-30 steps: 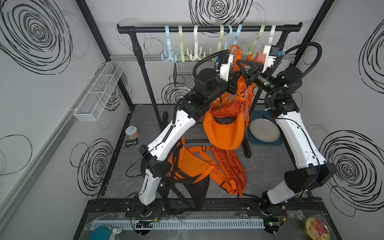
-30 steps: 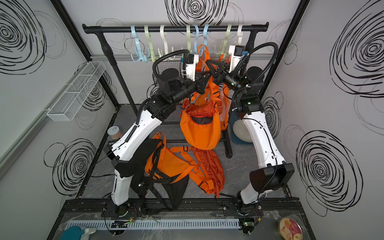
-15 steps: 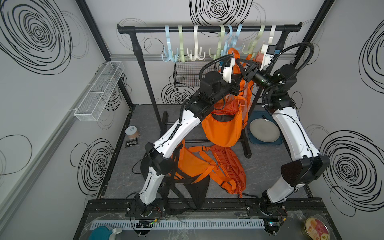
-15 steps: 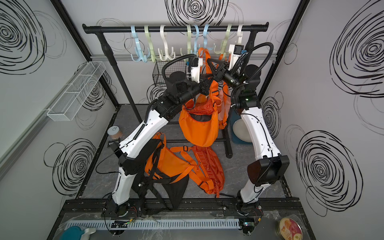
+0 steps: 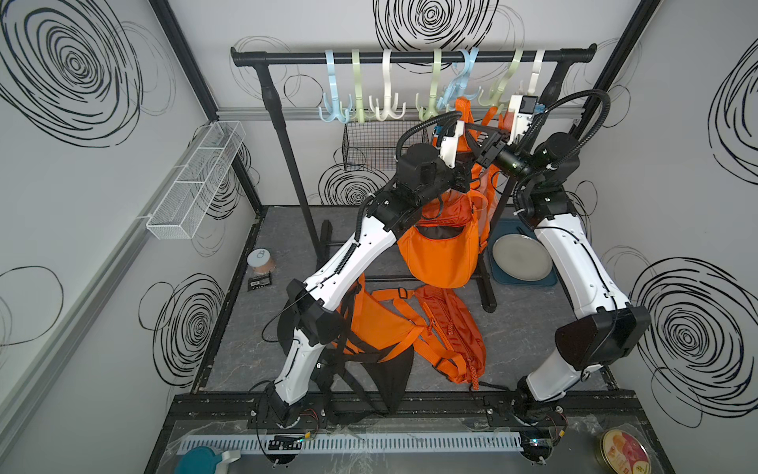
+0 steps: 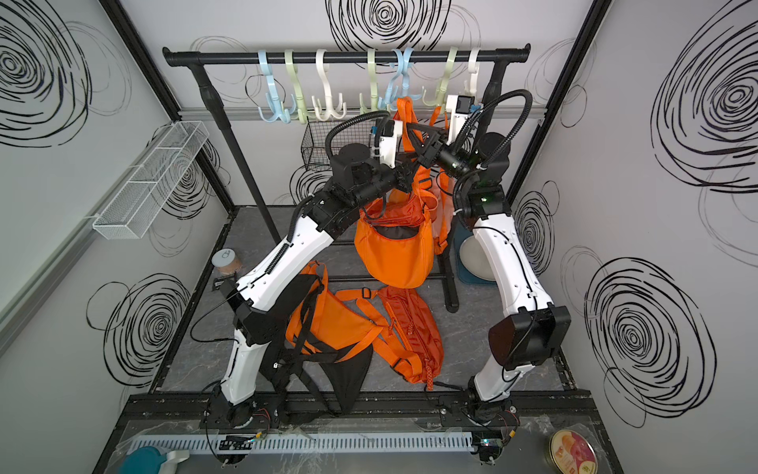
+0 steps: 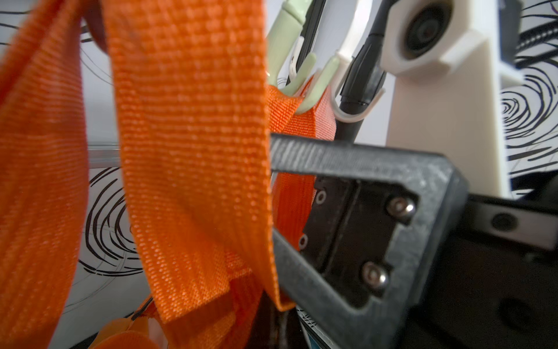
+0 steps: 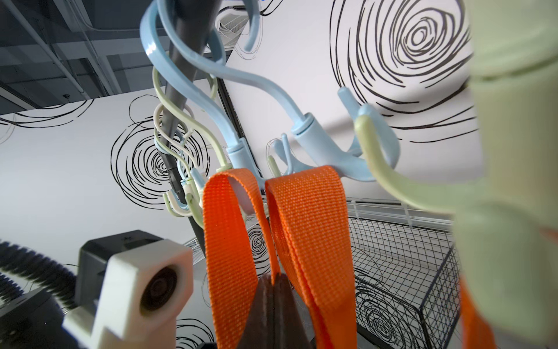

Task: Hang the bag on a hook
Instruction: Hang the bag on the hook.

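Scanning left to right: white wire basket (image 5: 192, 182) is hanging on the wall (image 5: 102, 205), lidded tub (image 5: 260, 261) is sitting on the floor (image 5: 525, 328) below it, and an orange-and-black bag (image 5: 379, 324) plus an orange backpack (image 5: 455, 334) are lying flat at the front. Next, left gripper (image 5: 465, 178) is reaching up under the rail (image 5: 410, 57), fingers together and pinching the strap (image 8: 308, 229) low down, just above the mouth of the orange bag (image 5: 439, 258); webbing is blocking the pads in its own wrist view. That bag is hanging in mid-air, clear of the floor, between the two arms. Strap's top folds are sitting right at the prongs of the blue hooks (image 8: 326, 151); cannot tell if it's seated over a prong. Opposite, right gripper (image 8: 273, 305) is reaching in, fingers clamped tight on the strap's edge just under those folds. Further right, another orange strap (image 7: 291, 117) is hanging on a pale green hook (image 7: 306, 68), and a grey plate (image 5: 521, 257) is resting on a blue tray (image 5: 549, 281).
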`<state>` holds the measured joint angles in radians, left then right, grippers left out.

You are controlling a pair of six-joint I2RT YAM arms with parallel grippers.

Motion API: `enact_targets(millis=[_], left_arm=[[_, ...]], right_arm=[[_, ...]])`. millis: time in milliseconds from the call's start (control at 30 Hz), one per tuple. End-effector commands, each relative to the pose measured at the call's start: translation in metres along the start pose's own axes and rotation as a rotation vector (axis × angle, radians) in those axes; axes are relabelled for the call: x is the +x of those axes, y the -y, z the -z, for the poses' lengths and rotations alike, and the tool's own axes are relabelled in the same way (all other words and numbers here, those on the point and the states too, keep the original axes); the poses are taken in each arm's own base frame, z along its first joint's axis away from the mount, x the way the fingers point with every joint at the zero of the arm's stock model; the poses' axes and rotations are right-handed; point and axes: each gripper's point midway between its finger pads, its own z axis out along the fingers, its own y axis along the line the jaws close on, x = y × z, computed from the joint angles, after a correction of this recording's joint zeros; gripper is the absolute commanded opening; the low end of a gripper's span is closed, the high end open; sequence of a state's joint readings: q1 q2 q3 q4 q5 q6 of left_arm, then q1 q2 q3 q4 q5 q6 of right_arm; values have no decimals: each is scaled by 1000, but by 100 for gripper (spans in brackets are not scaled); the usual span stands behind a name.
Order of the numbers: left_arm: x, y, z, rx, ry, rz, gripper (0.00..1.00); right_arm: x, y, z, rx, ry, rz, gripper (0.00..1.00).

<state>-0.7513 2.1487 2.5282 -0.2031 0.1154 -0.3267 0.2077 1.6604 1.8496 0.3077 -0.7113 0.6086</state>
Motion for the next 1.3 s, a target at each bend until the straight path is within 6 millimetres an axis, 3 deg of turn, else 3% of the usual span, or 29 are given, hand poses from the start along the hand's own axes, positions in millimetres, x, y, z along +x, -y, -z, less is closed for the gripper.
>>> enact_targets(millis=[0, 400, 667, 1000, 1267], left_arm=[[-50, 18, 19, 58, 125, -12, 0], [-63, 2, 25, 32, 148, -5, 0], [-40, -7, 17, 15, 76, -1, 0], [-31, -10, 23, -1, 37, -29, 0], [-41, 2, 42, 2, 19, -76, 47]], right_arm=[[-17, -23, -1, -48, 14, 42, 0], [-20, -18, -13, -57, -10, 24, 0], [-5, -10, -11, -54, -20, -9, 0], [7, -8, 6, -4, -35, 11, 0], [10, 12, 32, 76, -26, 3, 0]])
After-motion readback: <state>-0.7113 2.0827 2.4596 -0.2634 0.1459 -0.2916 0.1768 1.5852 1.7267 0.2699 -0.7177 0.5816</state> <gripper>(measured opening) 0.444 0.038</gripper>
